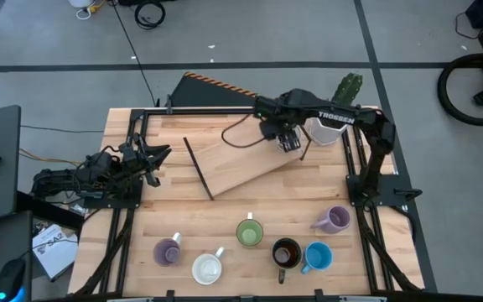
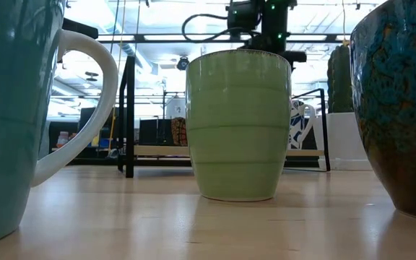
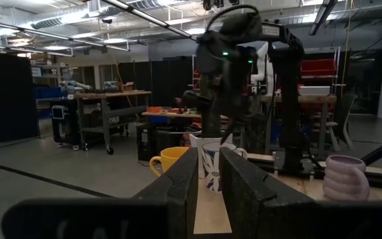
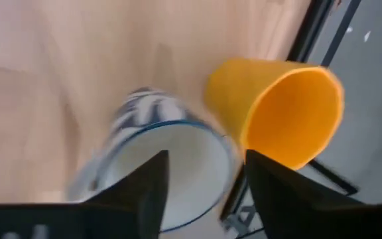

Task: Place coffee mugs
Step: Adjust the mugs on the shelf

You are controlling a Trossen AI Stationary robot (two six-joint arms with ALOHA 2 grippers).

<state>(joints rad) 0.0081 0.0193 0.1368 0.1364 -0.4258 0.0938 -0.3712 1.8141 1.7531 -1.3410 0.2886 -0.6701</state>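
My right gripper [image 1: 288, 144] is open over the raised board at the table's far middle. In the right wrist view it [image 4: 204, 179] hangs over a white mug with a blue pattern [image 4: 144, 153]. One finger is over the mug's mouth and the other is outside its rim, next to the orange mug [image 4: 277, 109]. Both mugs stand on the board [image 3: 214, 166] [image 3: 168, 159]. In a near row stand a purple [image 1: 168, 252], a white [image 1: 208, 268], a green [image 1: 249, 232], a dark brown [image 1: 287, 252], a blue [image 1: 318, 257] and a lilac mug [image 1: 335, 220]. My left gripper [image 1: 153, 159] waits at the table's left, its fingers a little apart. My right gripper comes at the white-and-blue mug's rim [image 4: 227, 149] from above, on the side facing the orange mug. Its open fingers stand on either side of that wall. I cannot tell whether they touch it. The mug stands upright on the board.
The slanting wooden board [image 1: 241, 164] has a thin dark strip [image 1: 198, 168] beside it. The white cactus pot [image 1: 329, 130] stands just right of my right gripper. Black frame rails [image 1: 355, 168] run along the table's left and right sides. Bare wood lies between the board and the mug row.
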